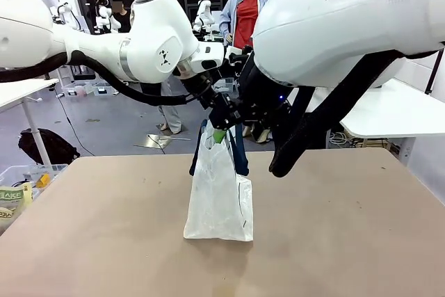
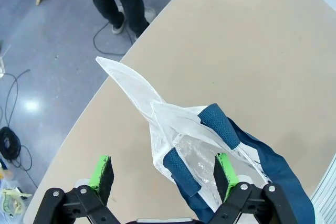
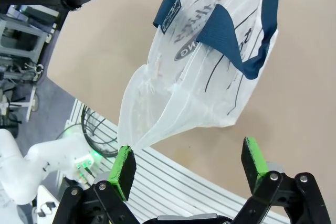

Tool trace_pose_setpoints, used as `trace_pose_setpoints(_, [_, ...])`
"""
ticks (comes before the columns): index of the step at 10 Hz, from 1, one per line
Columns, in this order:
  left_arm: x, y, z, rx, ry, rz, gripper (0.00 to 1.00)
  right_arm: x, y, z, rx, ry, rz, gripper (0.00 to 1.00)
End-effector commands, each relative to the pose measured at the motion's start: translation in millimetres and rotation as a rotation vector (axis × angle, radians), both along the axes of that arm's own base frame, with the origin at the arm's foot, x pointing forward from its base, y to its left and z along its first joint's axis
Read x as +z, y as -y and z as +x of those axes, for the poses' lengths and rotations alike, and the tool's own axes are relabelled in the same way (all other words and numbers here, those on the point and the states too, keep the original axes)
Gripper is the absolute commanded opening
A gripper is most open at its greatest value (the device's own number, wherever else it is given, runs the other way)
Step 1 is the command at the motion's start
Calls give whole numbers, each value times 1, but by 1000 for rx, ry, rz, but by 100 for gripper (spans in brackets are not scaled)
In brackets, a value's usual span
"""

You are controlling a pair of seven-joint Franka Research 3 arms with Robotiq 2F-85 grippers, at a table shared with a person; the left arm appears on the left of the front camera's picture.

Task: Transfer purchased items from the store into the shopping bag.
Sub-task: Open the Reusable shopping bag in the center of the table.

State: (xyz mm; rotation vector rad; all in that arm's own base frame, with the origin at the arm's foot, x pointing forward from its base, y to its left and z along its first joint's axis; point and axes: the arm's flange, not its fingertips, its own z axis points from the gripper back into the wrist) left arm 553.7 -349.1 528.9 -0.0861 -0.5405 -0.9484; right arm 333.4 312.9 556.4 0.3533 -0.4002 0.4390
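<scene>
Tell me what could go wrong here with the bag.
The shopping bag stands slim and unheld on the table; a nudge could tip it.
The open left gripper straddles a navy handle and thin film; closing may catch only the handle.
The open right gripper has only a bag corner beside one finger; its grasp may miss.

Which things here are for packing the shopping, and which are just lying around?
For the job:
shopping bag
left pincer, open
right pincer, open

Just lying about:
clear tub off the table's left edge
black bag on the floor
coiled cable on the floor
</scene>
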Motion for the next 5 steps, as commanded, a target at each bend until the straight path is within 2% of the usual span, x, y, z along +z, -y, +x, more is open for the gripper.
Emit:
trace_pose_setpoints(1, [-2, -6, -1, -9, -30, 16, 100, -8, -10, 3, -37, 11, -26, 100])
trace_pose_setpoints(5, [-12, -7, -6, -17, -55, 39, 100, -13, -18, 12, -89, 17, -12, 100])
